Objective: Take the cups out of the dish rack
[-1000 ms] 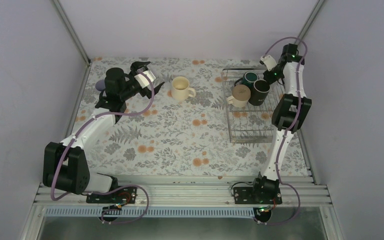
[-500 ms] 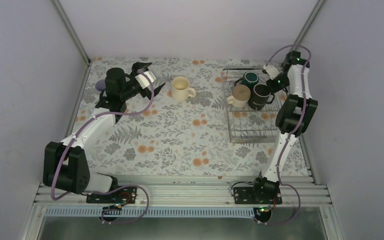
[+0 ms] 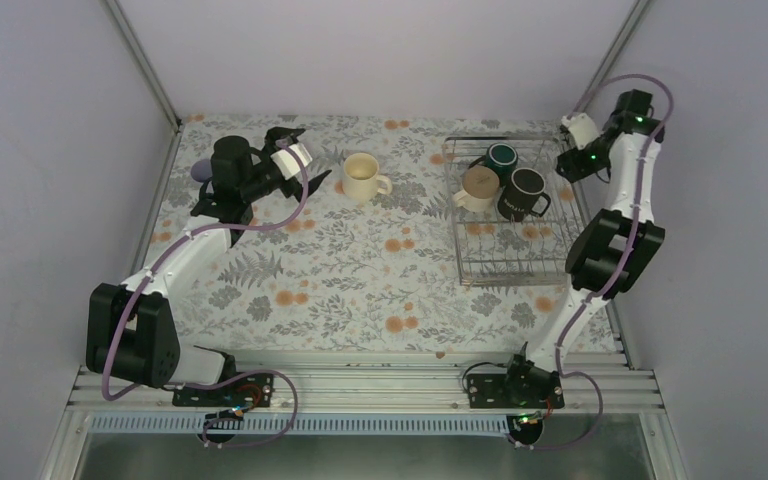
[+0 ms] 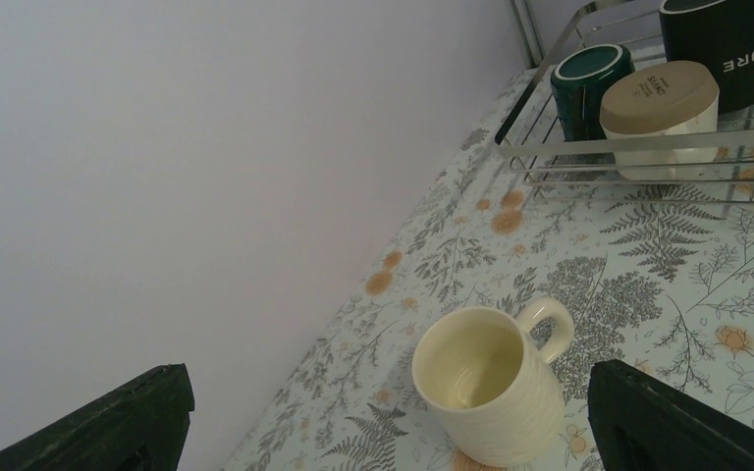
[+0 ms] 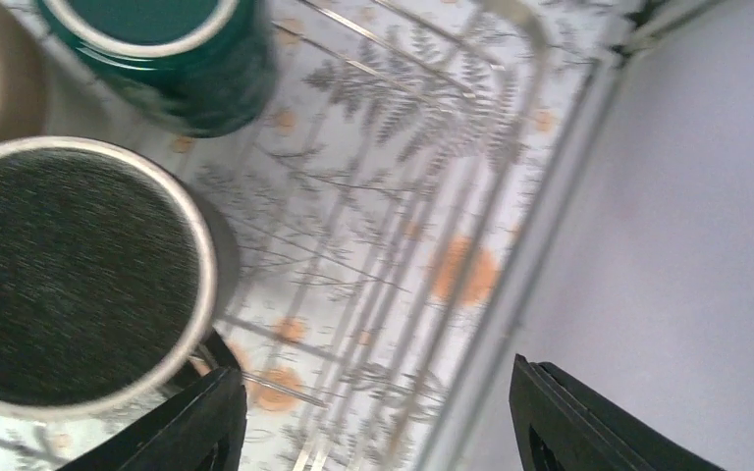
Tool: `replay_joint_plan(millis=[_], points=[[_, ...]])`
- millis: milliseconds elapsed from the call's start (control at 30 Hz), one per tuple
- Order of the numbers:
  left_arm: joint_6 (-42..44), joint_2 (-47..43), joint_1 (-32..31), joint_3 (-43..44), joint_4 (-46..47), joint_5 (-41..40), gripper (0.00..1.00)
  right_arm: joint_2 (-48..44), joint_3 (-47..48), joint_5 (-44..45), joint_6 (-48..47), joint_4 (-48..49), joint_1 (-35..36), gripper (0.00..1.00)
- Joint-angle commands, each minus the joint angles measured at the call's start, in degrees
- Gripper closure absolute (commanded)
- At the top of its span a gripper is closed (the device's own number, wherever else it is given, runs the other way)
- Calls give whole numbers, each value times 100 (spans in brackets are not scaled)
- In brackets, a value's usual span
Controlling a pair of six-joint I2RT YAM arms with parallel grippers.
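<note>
Looking down on a table spread with a cloth of grey ferns and orange flowers, I have pale walls close around it and a metal post in each far corner. The rack sits at 2 o'clock on the cloth, near the right wall. Three mugs crowd its far end: the green mug at 12 o'clock, the racked cream mug at 9 and the black mug at 3. The green and cream ones stand bottom up. The loose cream mug stands upright on the cloth at 12 o'clock, and the lavender cup peeks from behind my left arm at 10.

My left hand is spread wide and empty, with the loose cream mug just ahead of its fingers, untouched. My right hand hangs over the rack's far right corner, at 2 o'clock from the black mug, fingers apart and holding nothing.
</note>
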Motion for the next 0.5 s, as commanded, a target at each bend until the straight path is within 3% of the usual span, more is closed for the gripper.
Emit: replay_joint_plan(millis=[0, 167, 300, 467], points=[[-9, -83, 3, 79, -8, 148, 0, 209, 496, 44, -369, -85, -430, 29], [11, -46, 3, 79, -18, 170, 0, 331, 657, -394, -1247, -793, -745, 32], [61, -13, 7, 55, 34, 168, 0, 89, -51, -605, -2461, -928, -826, 37], [104, 19, 7, -41, 126, 146, 0, -444, -923, -748, -3919, -926, -843, 36]])
